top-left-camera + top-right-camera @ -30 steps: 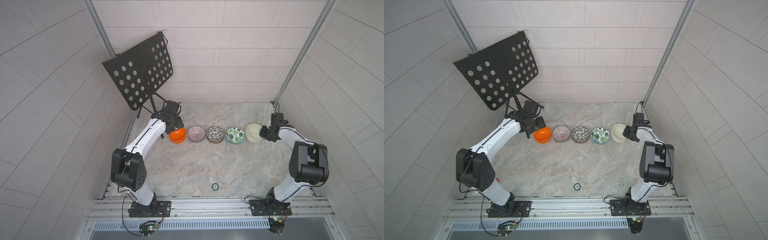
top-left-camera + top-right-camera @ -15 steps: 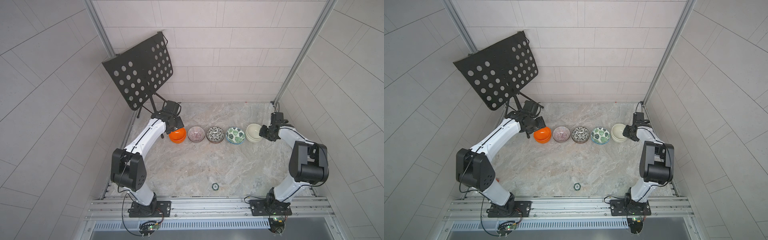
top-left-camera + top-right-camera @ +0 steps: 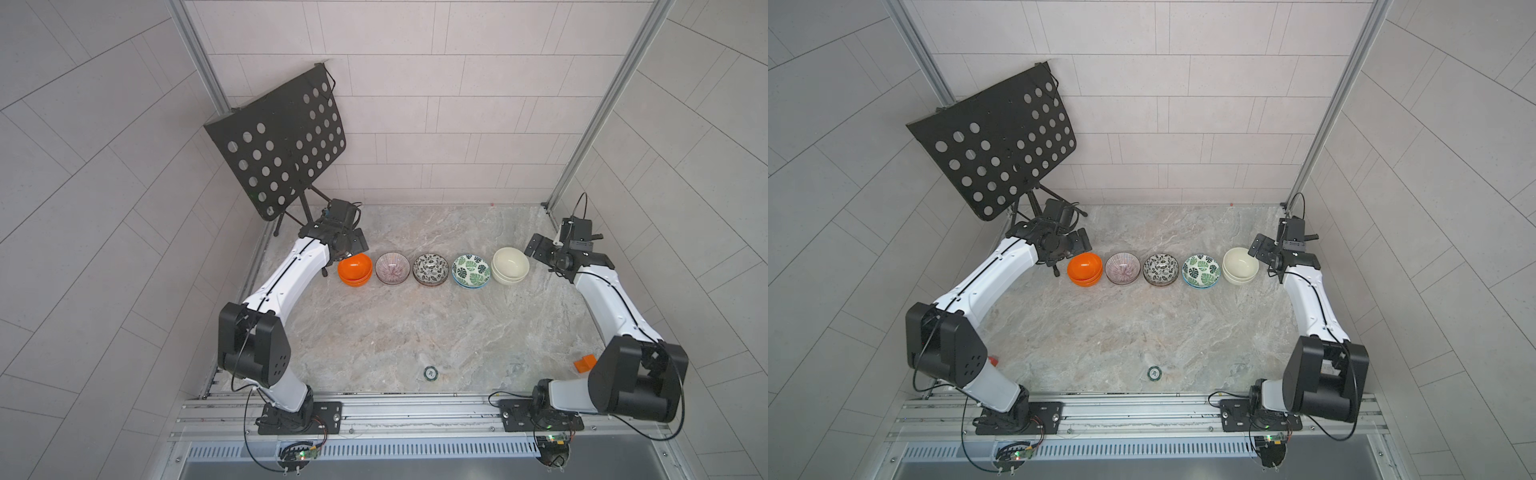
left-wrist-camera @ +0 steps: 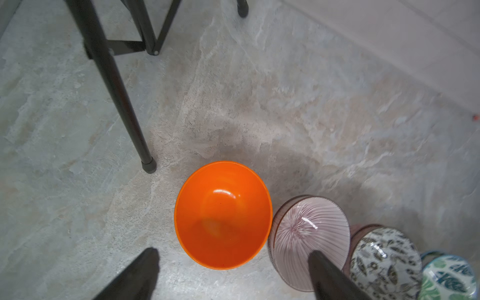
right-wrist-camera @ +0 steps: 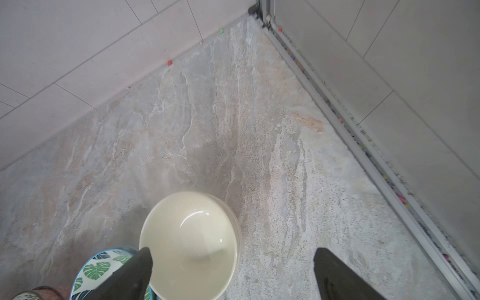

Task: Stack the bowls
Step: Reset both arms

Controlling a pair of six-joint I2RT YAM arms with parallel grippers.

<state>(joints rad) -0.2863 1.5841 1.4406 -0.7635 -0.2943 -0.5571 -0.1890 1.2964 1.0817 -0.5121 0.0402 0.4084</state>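
Observation:
The bowls stand in a row across the table, each a nested pair: orange (image 3: 354, 269), purple-striped (image 3: 392, 268), black-and-white leaf (image 3: 430, 269), green leaf (image 3: 470, 270) and cream (image 3: 510, 266). My left gripper (image 3: 354, 245) hangs open just behind the orange bowls (image 4: 223, 215). In the left wrist view its fingertips (image 4: 152, 255) stand clear of the rim. My right gripper (image 3: 537, 250) is open beside the cream bowls (image 5: 189, 241), holding nothing. One of its fingertips (image 5: 144, 255) shows over the green leaf bowl (image 5: 96, 270).
A black perforated music stand (image 3: 286, 145) rises at the back left, its legs (image 4: 117, 91) close to the orange bowls. A tiny green-rimmed disc (image 3: 431, 372) lies near the front edge. An orange block (image 3: 584, 363) sits by the right arm's base. A metal rail (image 5: 363, 142) borders the right side.
Both grippers have opened wide. The left let go of the top orange bowl and the right let go of the top cream bowl; both bowls now rest in their partners.

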